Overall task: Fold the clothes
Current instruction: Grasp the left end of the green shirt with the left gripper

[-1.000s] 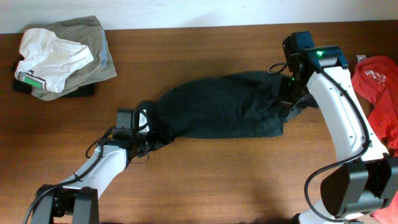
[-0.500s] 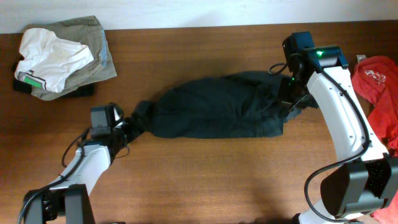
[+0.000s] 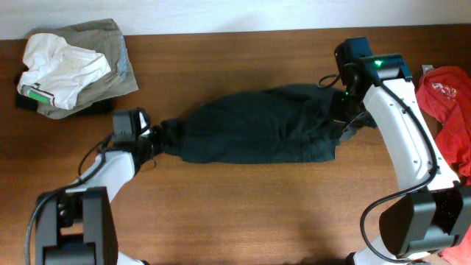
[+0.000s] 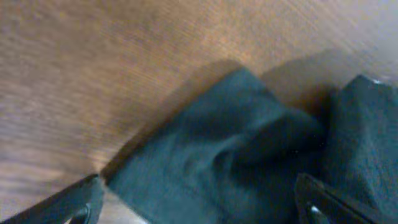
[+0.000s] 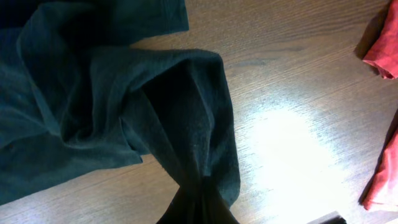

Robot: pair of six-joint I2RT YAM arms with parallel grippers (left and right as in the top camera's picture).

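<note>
The clothes point(image 3: 254, 132), a black T-shirt, lie bunched in a long roll across the middle of the table. My left gripper point(image 3: 153, 137) is at its left end, open. In the left wrist view the shirt's left end point(image 4: 236, 149) lies between the widely parted fingers point(image 4: 78, 200) of that gripper point(image 4: 199, 211). My right gripper point(image 3: 344, 118) is shut on the shirt's right end. In the right wrist view the gathered cloth point(image 5: 186, 112) narrows into that gripper point(image 5: 200, 214), whose fingers show at the bottom edge, shut on the cloth.
A pile of white and olive garments point(image 3: 73, 65) sits at the table's far left corner. A red garment point(image 3: 449, 110) lies at the right edge, also seen in the right wrist view as red cloth point(image 5: 382, 37). Bare wood point(image 3: 243, 206) runs in front of the shirt.
My left arm has drawn back to the left and swung toward the far side, staying open; the shirt's left tip now stretches a little further left. The right arm has not moved.
</note>
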